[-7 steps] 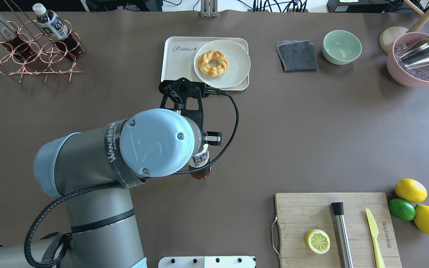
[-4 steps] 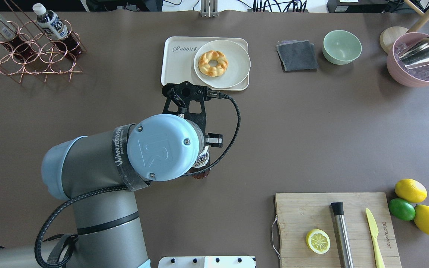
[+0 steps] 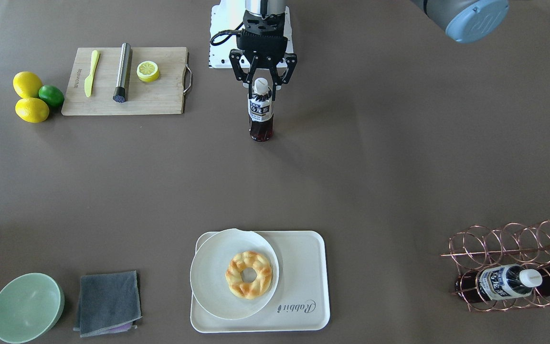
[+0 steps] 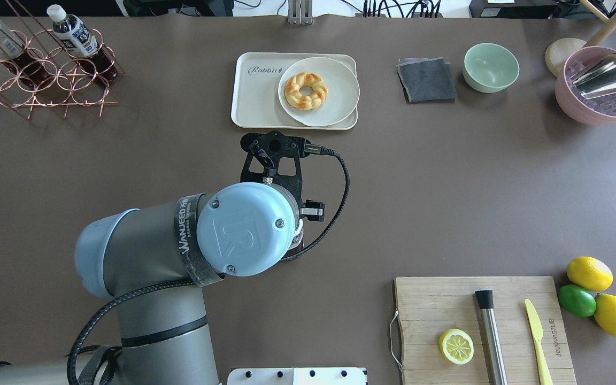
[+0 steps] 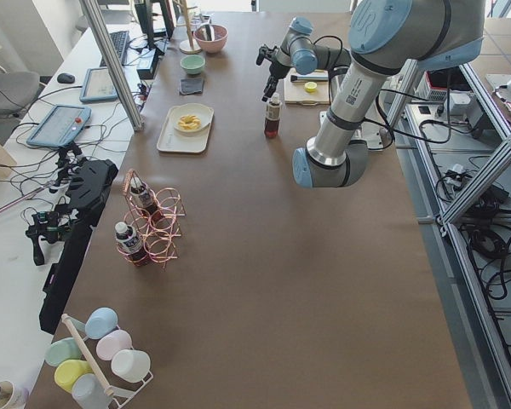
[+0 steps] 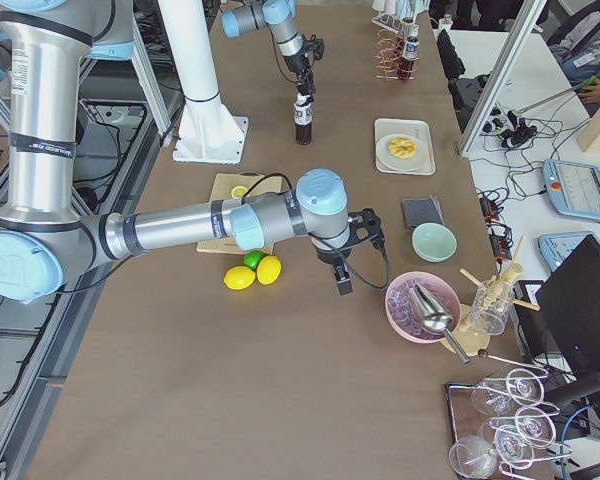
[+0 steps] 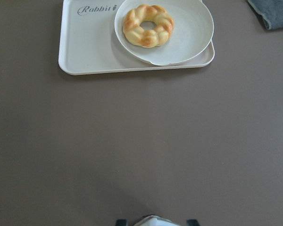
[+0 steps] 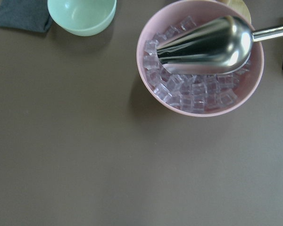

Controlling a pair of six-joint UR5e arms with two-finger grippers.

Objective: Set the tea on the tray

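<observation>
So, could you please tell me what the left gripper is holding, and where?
The left gripper is opening around the dark tea bottle at its white cap.

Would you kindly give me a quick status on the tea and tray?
Left end effector around tea cap, bottle standing on table. Tray far off, half taken by plate. Right end effector empty; open or closed unclear.

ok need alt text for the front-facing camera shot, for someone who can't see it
The left gripper reaches down with its fingers either side of the white cap of an upright tea bottle on the brown table. Nearer the camera, a cream tray holds a white plate with a ring-shaped pastry; its other half is bare.
</observation>
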